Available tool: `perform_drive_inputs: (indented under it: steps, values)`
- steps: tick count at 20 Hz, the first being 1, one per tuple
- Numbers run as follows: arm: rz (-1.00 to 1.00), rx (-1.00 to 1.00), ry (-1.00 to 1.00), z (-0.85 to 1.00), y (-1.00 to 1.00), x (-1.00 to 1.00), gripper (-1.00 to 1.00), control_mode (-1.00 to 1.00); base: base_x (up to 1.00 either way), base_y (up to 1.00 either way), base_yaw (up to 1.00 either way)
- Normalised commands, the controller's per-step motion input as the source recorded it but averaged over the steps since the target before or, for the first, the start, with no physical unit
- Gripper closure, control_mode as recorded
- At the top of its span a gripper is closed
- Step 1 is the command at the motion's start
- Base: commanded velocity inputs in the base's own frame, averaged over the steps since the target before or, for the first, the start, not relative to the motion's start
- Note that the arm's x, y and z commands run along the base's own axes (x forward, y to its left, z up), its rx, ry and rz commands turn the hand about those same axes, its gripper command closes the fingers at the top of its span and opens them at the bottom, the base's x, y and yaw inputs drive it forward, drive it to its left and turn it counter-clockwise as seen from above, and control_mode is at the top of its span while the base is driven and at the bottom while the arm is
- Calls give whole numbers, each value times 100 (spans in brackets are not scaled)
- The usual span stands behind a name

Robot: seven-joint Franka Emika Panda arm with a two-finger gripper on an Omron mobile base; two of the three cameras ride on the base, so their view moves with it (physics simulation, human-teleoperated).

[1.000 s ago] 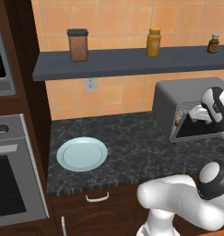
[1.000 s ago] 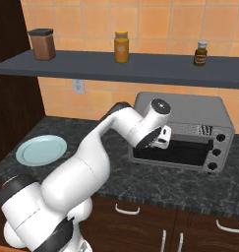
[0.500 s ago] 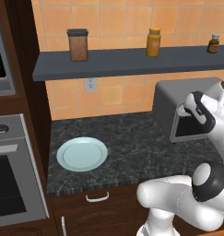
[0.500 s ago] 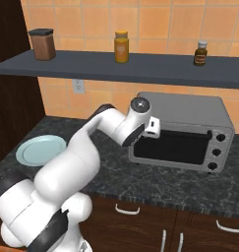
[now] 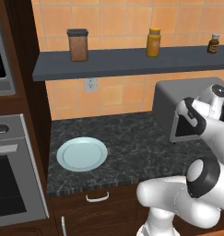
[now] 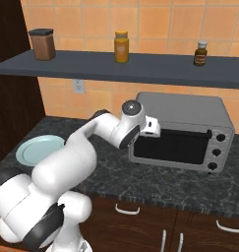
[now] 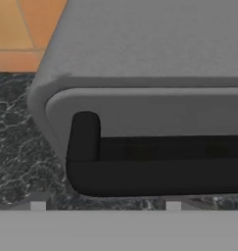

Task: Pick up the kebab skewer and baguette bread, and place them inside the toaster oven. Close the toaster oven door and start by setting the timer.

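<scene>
The toaster oven (image 6: pixel 190 110) stands on the counter at the right, a grey box with rounded edges (image 5: pixel 178 94). Its dark glass toaster oven door (image 6: pixel 172 146) is up against the front, shut. My gripper (image 6: pixel 151 128) hangs at the door's upper left corner, just off the left end of the handle bar (image 7: pixel 154 164). In the hand view the two fingertips (image 7: pixel 38 206) stand wide apart below that bar with nothing between them, so my gripper (image 7: pixel 106 206) is open. The kebab skewer and the baguette bread are hidden from view.
A pale blue plate (image 5: pixel 81 153) lies bare on the dark counter at the left. Three knobs (image 6: pixel 217 149) line the oven's right side. A shelf (image 6: pixel 116 69) above carries three jars. The built-in wall oven (image 5: pixel 7 184) stands at the far left.
The toaster oven door, hanging open a second ago with the rack showing, has swung up shut. My gripper rose with it and drew left to the door's upper corner.
</scene>
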Motion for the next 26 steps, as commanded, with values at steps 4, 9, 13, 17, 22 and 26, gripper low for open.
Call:
perform_drive_inputs:
  steps: [4, 9, 13, 17, 22, 26]
  values:
    - [0, -1, 0, 10, 0, -20, -100, -100, 0, 0, 0]
    - [0, 0, -3, 10, 0, -50, -100, -100, 0, 0, 0]
    - [0, 0, 0, 0, -3, -50, -100, -100, 0, 0, 0]
    - [0, 0, -1, 0, -21, -44, -100, -100, 0, 0, 0]
    - [6, 0, -4, 0, -63, -34, -100, -100, 0, 0, 0]
    - [11, 0, -7, 0, -79, -31, -100, -100, 0, 0, 0]
